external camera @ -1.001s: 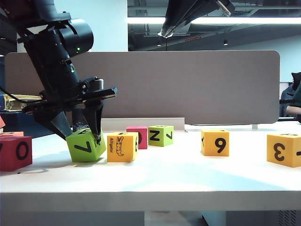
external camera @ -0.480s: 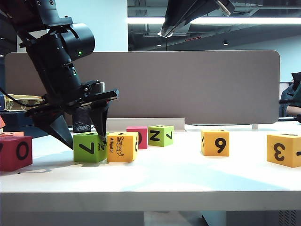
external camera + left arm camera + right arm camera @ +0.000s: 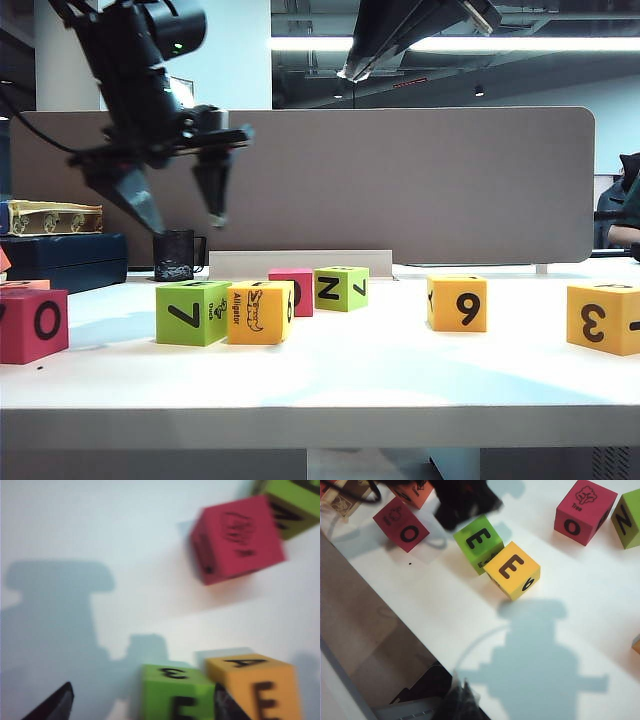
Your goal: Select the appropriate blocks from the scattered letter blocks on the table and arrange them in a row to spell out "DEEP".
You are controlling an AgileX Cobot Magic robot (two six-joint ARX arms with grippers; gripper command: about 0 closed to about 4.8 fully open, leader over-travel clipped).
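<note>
Fingers of the left gripper (image 3: 180, 205) are pointed down and spread wide, with nothing held, well above the table (image 3: 330, 385). Directly below them the green cube (image 3: 192, 312) is set flat, touching the yellow cube (image 3: 260, 312) at its right side; both show E on top in the right wrist view. Farther right, the right gripper (image 3: 352, 72) is hung high, far above the table; whether its jaws are open cannot be told.

The black left gripper (image 3: 180, 205) hangs high at ten o'clock, jaws parted and empty; the dark right gripper (image 3: 345, 72) sits at twelve o'clock, state unclear.
</note>
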